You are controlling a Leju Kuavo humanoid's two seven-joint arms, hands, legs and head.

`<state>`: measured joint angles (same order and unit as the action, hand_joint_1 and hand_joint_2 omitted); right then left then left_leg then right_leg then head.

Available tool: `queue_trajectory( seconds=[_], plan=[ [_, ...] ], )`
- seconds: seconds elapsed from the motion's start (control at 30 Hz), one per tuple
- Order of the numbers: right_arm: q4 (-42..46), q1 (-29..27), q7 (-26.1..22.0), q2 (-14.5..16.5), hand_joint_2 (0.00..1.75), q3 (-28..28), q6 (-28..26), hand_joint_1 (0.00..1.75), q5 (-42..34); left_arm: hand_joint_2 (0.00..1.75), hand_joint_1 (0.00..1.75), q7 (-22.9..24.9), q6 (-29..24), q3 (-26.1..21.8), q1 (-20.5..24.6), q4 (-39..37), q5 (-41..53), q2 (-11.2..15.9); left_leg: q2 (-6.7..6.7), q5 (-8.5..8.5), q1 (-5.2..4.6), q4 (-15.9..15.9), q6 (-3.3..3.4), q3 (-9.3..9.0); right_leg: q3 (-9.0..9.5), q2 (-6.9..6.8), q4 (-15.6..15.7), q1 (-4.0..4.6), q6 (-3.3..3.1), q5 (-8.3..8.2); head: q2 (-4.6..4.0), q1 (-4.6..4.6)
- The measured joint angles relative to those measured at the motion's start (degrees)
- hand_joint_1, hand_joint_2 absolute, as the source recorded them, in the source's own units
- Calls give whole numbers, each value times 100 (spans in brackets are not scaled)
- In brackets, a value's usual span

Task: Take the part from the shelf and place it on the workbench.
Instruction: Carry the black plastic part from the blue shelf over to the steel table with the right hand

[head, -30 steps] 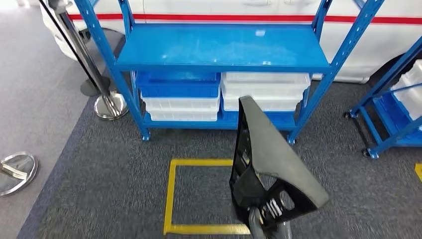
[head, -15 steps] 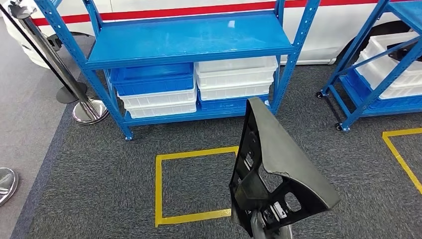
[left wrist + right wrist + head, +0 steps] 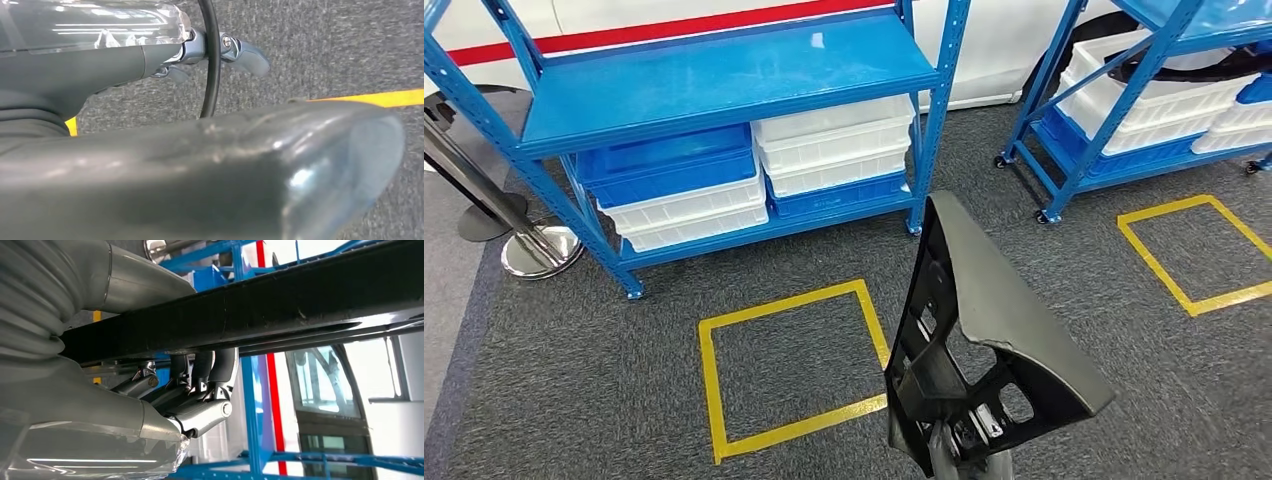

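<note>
The part [image 3: 996, 318] is a black, roughly triangular plastic panel with ribbed openings at its lower end. It stands upright in front of me above the grey carpet. My right hand [image 3: 964, 455] grips it from below at the bottom edge of the head view. In the right wrist view the right hand's fingers [image 3: 200, 385] curl around a dark bar of the part [image 3: 300, 310]. My left hand [image 3: 150, 165] hangs over the carpet with its thumb large in front and its fingers [image 3: 247, 55] apart from it, holding nothing.
A blue shelf [image 3: 724, 80] stands ahead with blue bins [image 3: 674, 170] and white bins [image 3: 834, 140] on its lower level. A second blue shelf [image 3: 1124, 100] is at the right. Yellow floor squares [image 3: 714, 400] [image 3: 1184, 290] mark the carpet. A stanchion base [image 3: 539, 250] is at the left.
The camera has turned to the right, so the shelf slid left and a second shelf and yellow square came into view. The part stays in my right hand.
</note>
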<state>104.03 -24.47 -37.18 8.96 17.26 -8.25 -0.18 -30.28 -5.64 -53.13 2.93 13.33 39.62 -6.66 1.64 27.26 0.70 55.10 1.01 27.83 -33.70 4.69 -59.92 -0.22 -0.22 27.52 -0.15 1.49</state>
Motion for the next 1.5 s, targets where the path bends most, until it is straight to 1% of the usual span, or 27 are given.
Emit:
queue_trajectory(
  seconds=[0.07,0.1,0.17,0.2,0.27,0.33,0.37,0.43,0.47,0.53,0.6,0.67,0.7,0.73,0.8,0.87,0.9,0.97,1.03,1.1,1.17,1.2,1.23,1.3,1.37,1.43,1.5],
  plan=[
    [22,-12,1,3,175,-15,14,175,-1,0,0,14,-2,-4,-2,0,13,-8,-163,-51,1,-58,40,17,-282,-285,-566,1,48,358,0,-3],
    [26,-21,2,3,175,-29,23,175,-2,0,0,23,-4,-7,-12,0,19,-8,-253,-57,-4,-49,48,41,-455,-358,-924,-20,74,535,0,-3],
    [27,-56,6,4,175,-59,33,175,-4,0,0,39,-11,-14,-25,0,31,-8,-423,-53,-5,-12,42,87,-612,-423,-1292,-69,125,617,0,-4],
    [28,-73,6,5,175,-70,36,175,-3,0,0,43,-13,-16,-23,0,39,-9,-502,-46,-1,11,30,106,-534,-458,-1176,-93,147,507,0,-4],
    [45,-92,6,8,175,-79,44,175,1,0,0,49,-3,-17,-11,0,52,-12,-635,-14,4,76,-18,124,-126,-669,-476,-121,163,196,0,-4],
    [75,-94,6,20,175,-83,57,175,9,0,0,56,14,-20,2,0,58,-11,-735,38,-18,153,-103,136,168,-890,50,-100,104,58,0,-3],
    [87,-96,5,30,175,-85,61,175,14,0,0,63,22,-23,10,0,60,-9,-781,54,-29,175,-146,129,196,-927,123,-80,59,65,0,-3],
    [103,-107,5,49,175,-92,64,175,28,0,0,74,33,-29,33,0,66,-8,-879,64,-26,183,-217,107,163,-797,116,-62,-30,36,0,-2],
    [110,-115,5,60,175,-98,61,175,38,0,0,78,40,-31,44,0,73,-9,-843,100,-10,210,-251,106,149,-737,129,-68,-73,13,0,-2],
    [133,-130,2,93,175,-114,52,175,74,0,0,73,48,-34,47,0,95,-11,-576,370,24,539,-301,235,119,-610,159,-89,-159,-44,0,-2],
    [167,-157,-2,131,175,-139,32,175,119,0,0,67,43,-48,27,0,114,-10,-288,792,41,1270,-324,542,70,-465,155,-76,-210,-77,0,-1],
    [202,-212,-4,160,175,-186,12,175,155,0,0,66,35,-65,11,0,125,-6,-216,940,41,1779,-321,762,32,-302,135,-52,-227,-93,0,-1],
    [221,-247,-3,172,175,-215,8,175,169,0,0,63,35,-72,11,0,131,-6,-202,841,40,1731,-306,735,23,-219,121,-43,-228,-96,0,-1],
    [244,-286,0,186,175,-249,14,175,187,0,0,59,35,-77,14,0,135,-6,-172,652,40,1468,-283,608,21,-137,107,-37,-225,-98,0,-1],
    [313,-361,6,233,175,-330,42,175,224,0,0,48,34,-90,20,0,138,-5,74,289,40,709,-212,262,12,17,83,-27,-203,-108,0,-3],
    [384,-419,10,286,175,-421,91,175,243,0,0,41,29,-102,20,0,139,-3,285,191,30,277,-159,85,-35,160,70,-37,-139,-139,0,-2],
    [412,-449,11,311,175,-470,127,175,249,0,0,46,25,-104,23,0,142,-3,287,205,19,237,-145,73,-62,227,75,-49,-95,-163,0,-2],
    [464,-523,10,361,175,-574,211,175,272,0,0,62,20,-105,44,0,157,-11,150,161,16,169,-104,51,-108,277,81,-62,-12,-193,0,-2],
    [505,-561,7,409,175,-676,310,175,316,0,0,77,22,-107,54,0,178,-27,-14,90,39,82,-42,30,-242,16,-156,-45,35,-19,0,-4],
    [520,-558,5,461,175,-768,424,175,376,0,0,88,26,-117,31,0,194,-34,-196,66,40,58,-10,39,-546,-311,-796,-51,65,359,0,-5],
    [518,-559,7,518,175,-850,529,175,433,0,0,94,31,-132,17,0,208,-34,-386,70,33,67,-11,51,-791,-414,-1341,-75,111,558,0,-4],
    [516,-560,7,544,175,-884,572,175,459,0,0,94,35,-138,22,0,213,-34,-473,77,33,74,-20,55,-775,-441,-1347,-90,129,502,0,-4],
    [514,-556,7,568,175,-913,609,175,485,0,0,93,43,-142,32,0,215,-35,-551,89,35,85,-34,56,-645,-484,-1144,-103,141,362,0,-4],
    [495,-522,7,620,175,-946,666,175,545,0,0,93,70,-152,49,0,216,-35,-685,133,28,126,-85,50,-204,-710,-413,-100,126,73,0,-5],
    [450,-459,5,670,175,-956,699,175,617,0,0,90,110,-176,59,0,210,-26,-793,183,4,171,-154,37,39,-871,24,-64,58,-13,0,-4],
    [390,-403,1,706,175,-960,687,175,678,0,0,88,141,-213,82,0,201,-15,-892,202,-4,174,-221,1,27,-795,62,-37,-19,-6,0,-2],
    [330,-354,-1,722,175,-953,623,175,712,0,0,91,154,-238,109,0,202,-12,-808,281,24,233,-285,-3,11,-675,87,-54,-95,-35,0,-2]
  ],
)
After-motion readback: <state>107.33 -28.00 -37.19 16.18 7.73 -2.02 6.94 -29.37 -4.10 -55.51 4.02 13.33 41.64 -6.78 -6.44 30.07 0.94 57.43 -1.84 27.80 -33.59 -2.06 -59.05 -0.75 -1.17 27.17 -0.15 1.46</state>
